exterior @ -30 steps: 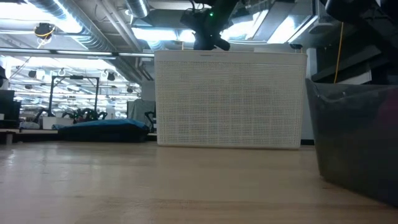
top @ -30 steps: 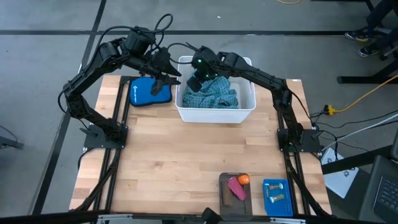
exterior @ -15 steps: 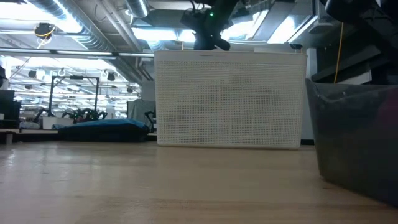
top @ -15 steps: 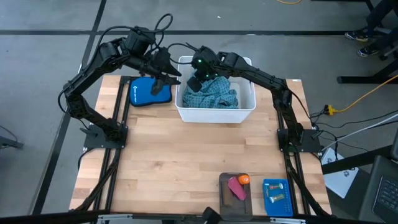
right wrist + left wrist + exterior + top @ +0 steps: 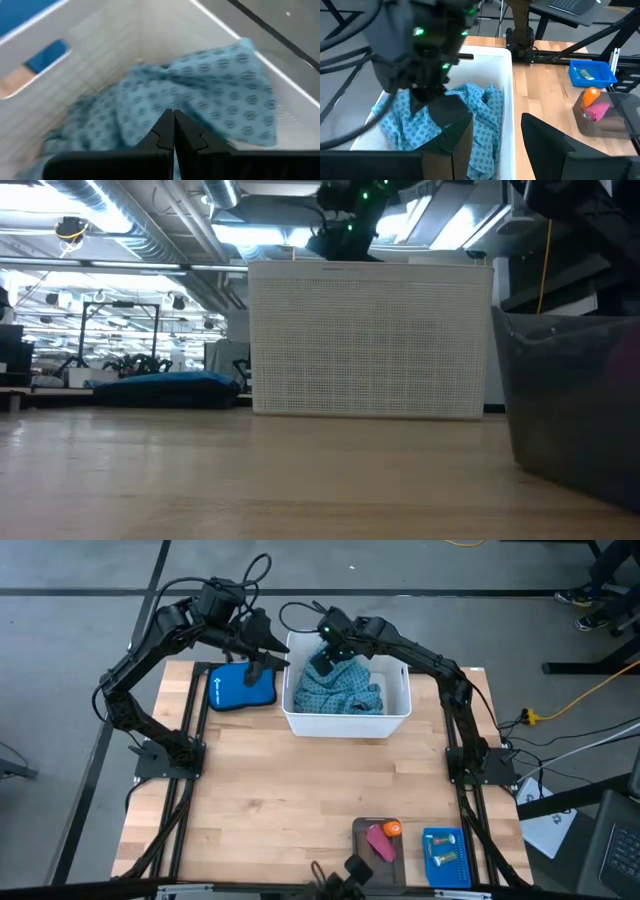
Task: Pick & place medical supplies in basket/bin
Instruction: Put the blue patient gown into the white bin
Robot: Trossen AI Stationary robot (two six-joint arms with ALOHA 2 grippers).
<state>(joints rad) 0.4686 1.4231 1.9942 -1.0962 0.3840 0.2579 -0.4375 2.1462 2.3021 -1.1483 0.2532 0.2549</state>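
Observation:
The teal-blue dotted cloth lies crumpled in the white tub, also seen in the left wrist view and the right wrist view. My right gripper hovers over the tub's far-left part, shut, its tips above the cloth with nothing between them. In the low view my right gripper stands above the tub's rim. My left gripper is open beside the tub's left wall, over the table's far edge; its fingers frame the tub.
A royal-blue zip pouch lies left of the tub. At the near edge, a dark-grey tray holds a pink piece and an orange piece. A small blue basket with tan pieces sits beside it. Bare wood spans the middle.
My right gripper has sunk slightly over the tub and moved toward the far edge, staying shut. The cloth stays in the tub. My left gripper has shifted slightly toward the far edge.

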